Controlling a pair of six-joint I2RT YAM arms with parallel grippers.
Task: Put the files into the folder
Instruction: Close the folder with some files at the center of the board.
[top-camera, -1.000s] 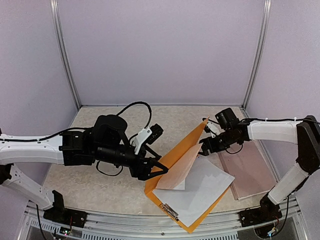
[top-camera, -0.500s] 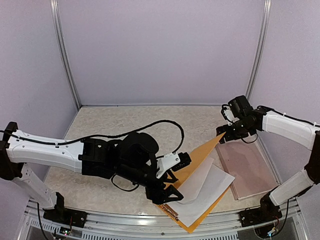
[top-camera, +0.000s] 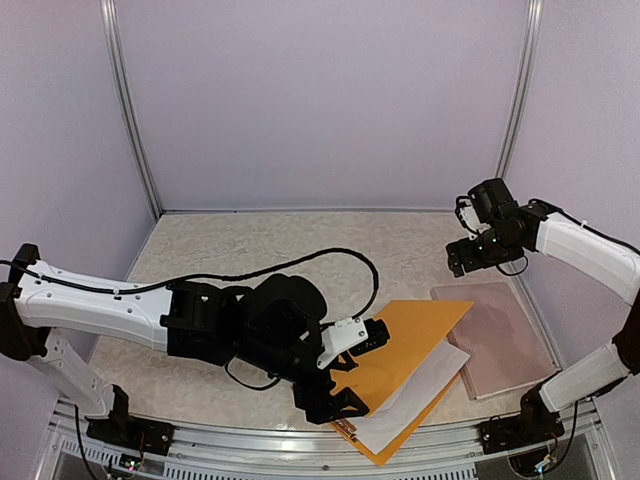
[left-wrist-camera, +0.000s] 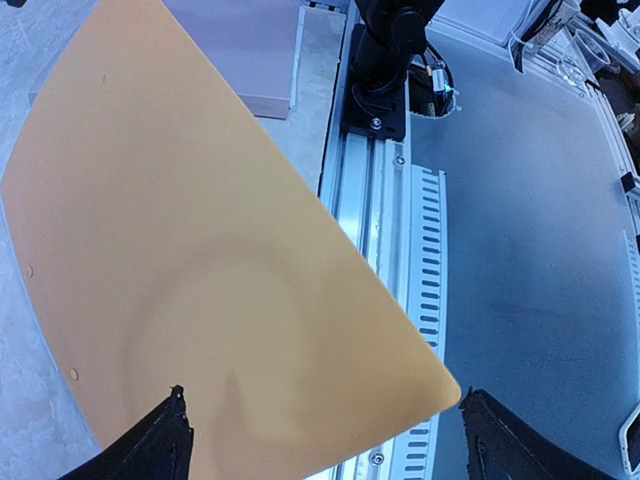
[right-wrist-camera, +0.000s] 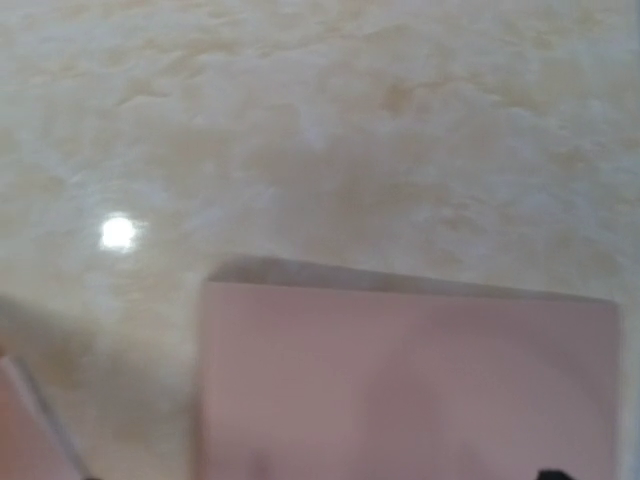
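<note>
The orange-yellow folder (top-camera: 412, 336) lies near the table's front edge, its cover still partly raised over the files. The files (top-camera: 418, 398) are white sheets that lie inside the folder, showing from under its raised cover. My left gripper (top-camera: 345, 395) hangs well above the folder's near left corner. In the left wrist view its black fingers (left-wrist-camera: 165, 445) stand wide apart, open, with the orange cover (left-wrist-camera: 200, 250) filling the picture below them. My right gripper (top-camera: 458, 262) is open and holds nothing, raised beyond the folder's far corner.
A pinkish-brown flat board (top-camera: 500, 338) lies right of the folder, and it is blurred under the right wrist camera (right-wrist-camera: 410, 380). The aluminium front rail (left-wrist-camera: 380, 200) runs just past the folder's near edge. Frame posts and purple walls enclose the table.
The folder's raised cover is falling towards the sheets. My right gripper let go of it and drew back up and to the right. My left gripper moved nearer and opened wider.
</note>
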